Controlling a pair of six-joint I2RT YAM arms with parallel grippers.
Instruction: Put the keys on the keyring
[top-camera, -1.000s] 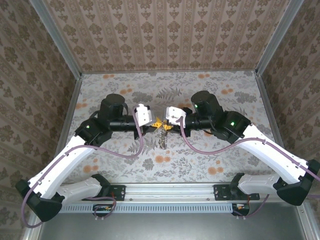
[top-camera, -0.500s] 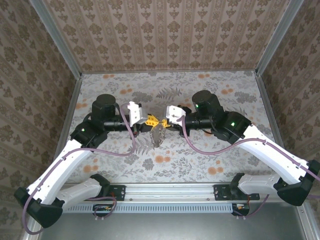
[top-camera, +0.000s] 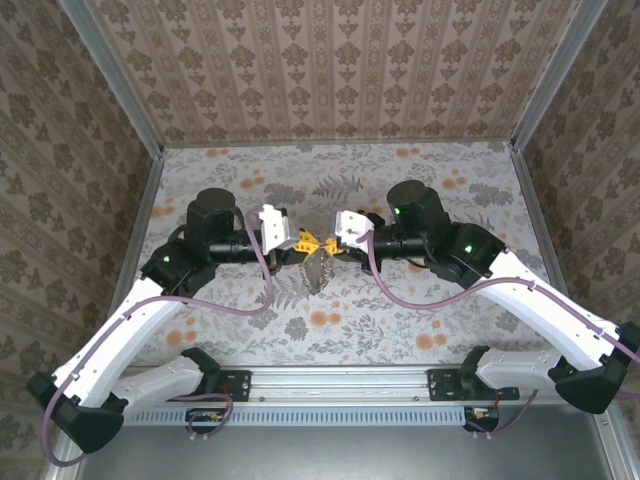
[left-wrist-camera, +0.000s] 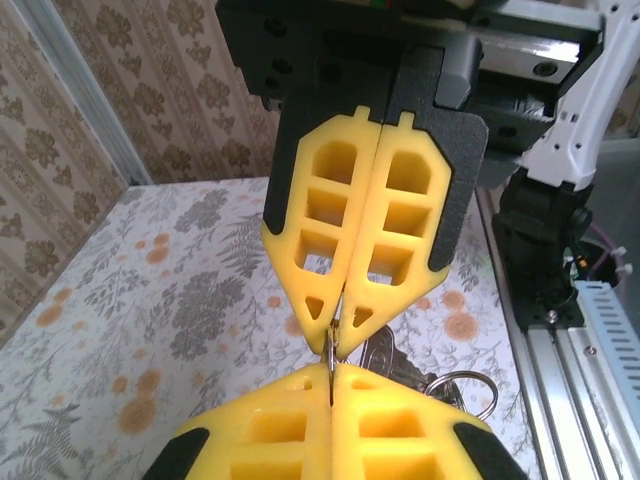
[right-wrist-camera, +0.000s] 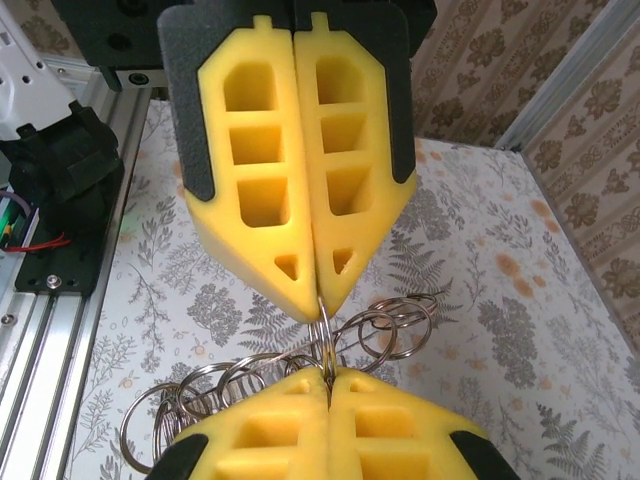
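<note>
The keyring (top-camera: 318, 268) is a chain of steel split rings hanging in a grey bunch between the two arms, above the table's middle. My left gripper (top-camera: 301, 241) and right gripper (top-camera: 331, 243) meet tip to tip, each shut on the same thin ring. In the left wrist view my left gripper (left-wrist-camera: 331, 372) pinches that ring (left-wrist-camera: 331, 345), with the right gripper's yellow fingers (left-wrist-camera: 365, 230) opposite. A dull metal key (left-wrist-camera: 385, 355) hangs behind. In the right wrist view my right gripper (right-wrist-camera: 328, 378) clamps the ring (right-wrist-camera: 325, 335), and several linked rings (right-wrist-camera: 240, 385) spread below.
The floral-patterned table (top-camera: 400, 310) is enclosed by patterned walls with aluminium corner posts (top-camera: 110, 80). A metal rail (top-camera: 340, 385) with both arm bases runs along the near edge. Purple cables loop beside each arm.
My left gripper has drawn back to the left, and the hanging bunch of rings has spread wider and swung a little. The right gripper has barely moved.
</note>
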